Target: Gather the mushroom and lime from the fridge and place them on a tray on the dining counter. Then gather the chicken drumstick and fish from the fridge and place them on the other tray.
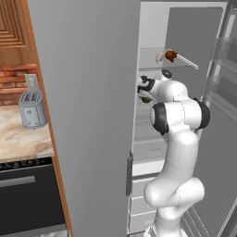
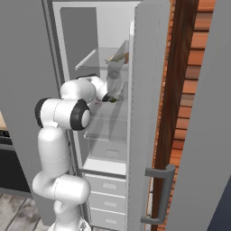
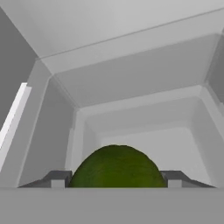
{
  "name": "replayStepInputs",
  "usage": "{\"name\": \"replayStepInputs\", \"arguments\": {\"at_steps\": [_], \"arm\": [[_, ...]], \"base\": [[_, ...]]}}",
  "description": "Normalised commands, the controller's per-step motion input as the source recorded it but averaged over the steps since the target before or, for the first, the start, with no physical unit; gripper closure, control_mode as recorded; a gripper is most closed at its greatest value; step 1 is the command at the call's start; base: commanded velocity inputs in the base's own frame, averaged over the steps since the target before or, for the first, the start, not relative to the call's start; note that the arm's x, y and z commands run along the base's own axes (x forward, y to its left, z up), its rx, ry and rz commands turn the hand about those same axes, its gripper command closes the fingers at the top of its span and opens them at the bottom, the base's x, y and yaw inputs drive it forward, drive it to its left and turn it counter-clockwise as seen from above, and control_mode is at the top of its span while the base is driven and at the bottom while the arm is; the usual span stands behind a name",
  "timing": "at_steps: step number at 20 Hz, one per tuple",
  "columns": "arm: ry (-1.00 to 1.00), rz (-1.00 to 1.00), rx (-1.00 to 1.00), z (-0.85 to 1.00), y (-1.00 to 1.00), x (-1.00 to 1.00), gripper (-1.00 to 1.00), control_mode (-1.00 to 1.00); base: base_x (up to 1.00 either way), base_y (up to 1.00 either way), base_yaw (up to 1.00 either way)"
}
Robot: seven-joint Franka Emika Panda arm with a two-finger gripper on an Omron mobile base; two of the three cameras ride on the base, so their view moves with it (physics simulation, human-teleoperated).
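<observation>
Because the arm's white wrist blocks both base views, only a sliver of the lime (image 1: 146, 99) peeks out on a middle glass shelf inside the fridge (image 1: 88, 92). From the hand view the lime (image 3: 117, 167) sits between the two dark fingers (image 3: 58, 178) — its lower half cut off. Whether they touch it cannot be told; they stand apart, flanking it. Round, it shows no long axis. Above, the chicken drumstick (image 1: 171, 56) lies on the upper shelf — bone end toward the back.
</observation>
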Motion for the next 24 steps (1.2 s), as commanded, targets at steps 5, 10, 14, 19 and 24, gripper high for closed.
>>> {"name": "replayStepInputs", "arguments": {"at_steps": [5, 10, 14, 19, 24], "arm": [[-0.08, 0.0, 0.0, 0.0, -0.22, -0.74, 1.0, -1.0], [-0.14, 0.0, 0.0, 0.22, -0.13, -0.83, 1.0, -1.0], [-0.05, 0.0, 0.0, 0.78, 0.22, -0.68, 1.0, -1.0], [0.01, 0.0, 0.0, 0.93, 0.4, -0.58, 1.0, -1.0], [0.07, 0.01, -0.01, 0.66, 0.02, -0.89, 1.0, -1.0]], "base": [[0.0, 0.0, 0.0], [0.0, 0.0, 0.0], [0.0, 0.0, 0.0], [0.0, 0.0, 0.0], [0.0, 0.0, 0.0]]}}
